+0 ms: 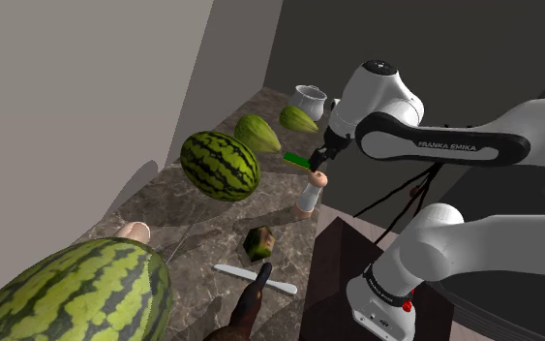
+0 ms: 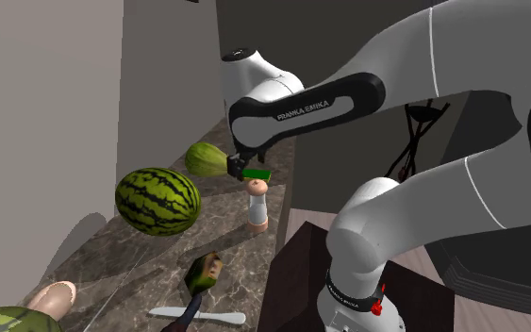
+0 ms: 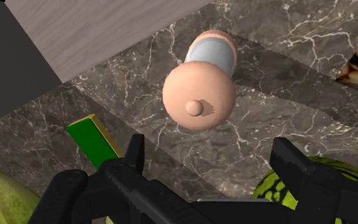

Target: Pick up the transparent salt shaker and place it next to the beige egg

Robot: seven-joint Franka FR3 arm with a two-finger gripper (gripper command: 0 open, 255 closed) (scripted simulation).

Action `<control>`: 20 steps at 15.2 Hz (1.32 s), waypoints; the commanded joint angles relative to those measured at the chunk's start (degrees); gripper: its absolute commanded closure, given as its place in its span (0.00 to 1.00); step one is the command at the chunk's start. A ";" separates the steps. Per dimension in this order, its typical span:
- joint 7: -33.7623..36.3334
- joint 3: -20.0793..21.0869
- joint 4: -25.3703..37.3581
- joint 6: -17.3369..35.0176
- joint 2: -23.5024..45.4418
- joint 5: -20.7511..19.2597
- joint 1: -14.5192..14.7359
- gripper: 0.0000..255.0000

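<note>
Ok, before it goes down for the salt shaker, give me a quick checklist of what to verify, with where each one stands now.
1. Gripper open: ok, its fingers stand apart.
2. Nothing held: ok, nothing is clasped between the fingers.
3. Salt shaker upright on the counter: ok.
4. Gripper lined up over the shaker: not yet, it is off to one side of the cap.
5. Green block clear of the fingers: cannot tell, it lies close beside one finger.
6. Room beside the egg: ok, there is bare counter on the shaker's side.
</note>
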 commanded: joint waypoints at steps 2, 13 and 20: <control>1.67 0.57 -3.44 5.13 1.88 -1.68 -1.14 0.00; 2.61 0.09 -6.65 12.81 6.18 -3.83 -3.00 0.00; 2.61 0.09 -6.64 12.80 6.17 -3.82 -3.00 1.00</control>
